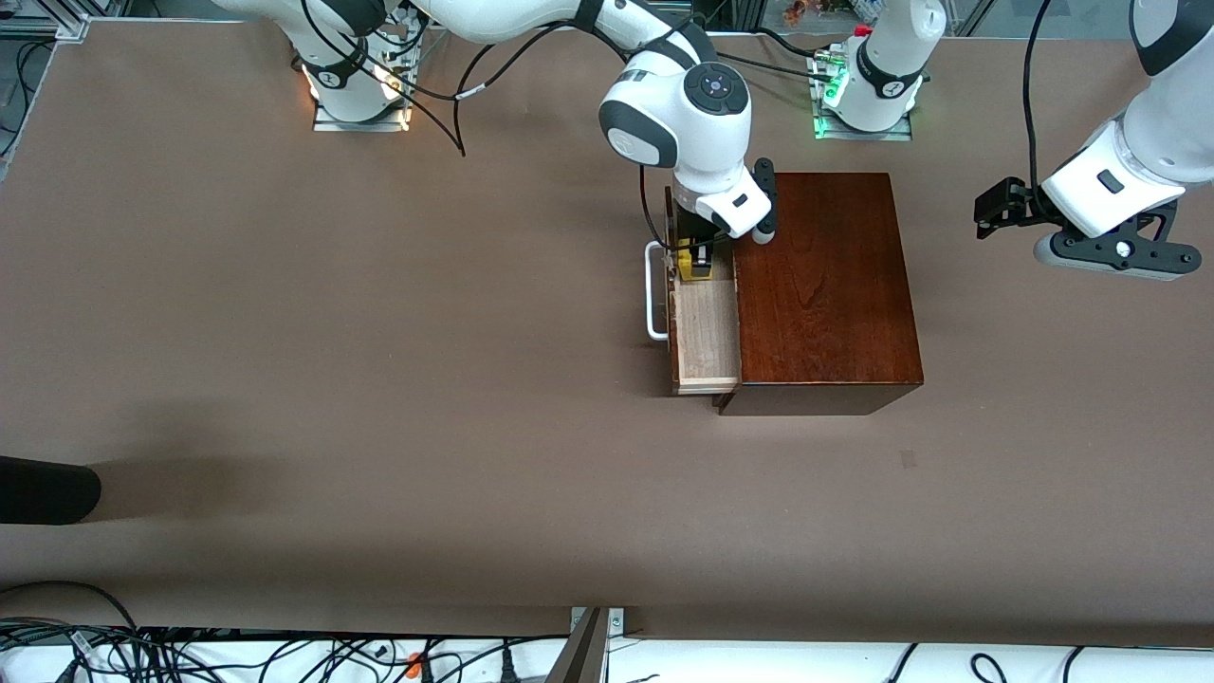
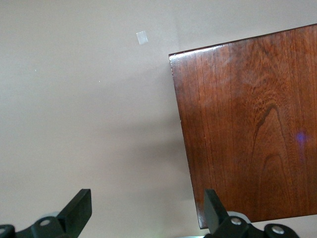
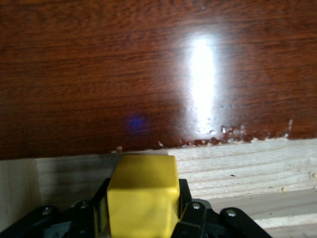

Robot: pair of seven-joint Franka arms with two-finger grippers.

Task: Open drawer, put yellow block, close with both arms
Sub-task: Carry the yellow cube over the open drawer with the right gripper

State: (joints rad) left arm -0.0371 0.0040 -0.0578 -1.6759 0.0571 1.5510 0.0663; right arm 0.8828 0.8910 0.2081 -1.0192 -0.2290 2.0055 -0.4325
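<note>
Your right gripper [image 1: 695, 258] is clamped on the yellow block [image 1: 695, 270], fingers closed tight vs. its side faces, w/ the block down in the open drawer [image 1: 707, 332] at the end farthest from the front camera. In the right wrist view the yellow block [image 3: 143, 196] sits between the black fingers [image 3: 190, 210], w/ the drawer's pale wood floor [image 3: 247, 171] just under it and the dark polished box top [image 3: 148, 74] filling the rest. You can't tell from these views if the block touches the drawer floor or hangs just above it.

The drawer is pulled out toward the right arm's end of the tabletop [image 1: 332, 379], roughly a drawer-width showing. Its white U-shaped handle [image 1: 654, 292] sticks out on that same side. The rest of the tray, nearer the front camera, is bare pale wood.

The drawer belongs to the reddish-brown wooden box [image 1: 825, 280], which sits toward the left arm's end of the tabletop, glossy top up.

Your left gripper [image 1: 996, 211] hangs in the air over bare tabletop, well apart from the box, on the side away from the drawer. It's wide open and holds nothing; the left wrist view shows both fingertips [image 2: 79, 208] spread, w/ a corner of the box top [image 2: 247, 139] below. That arm waits.
</note>
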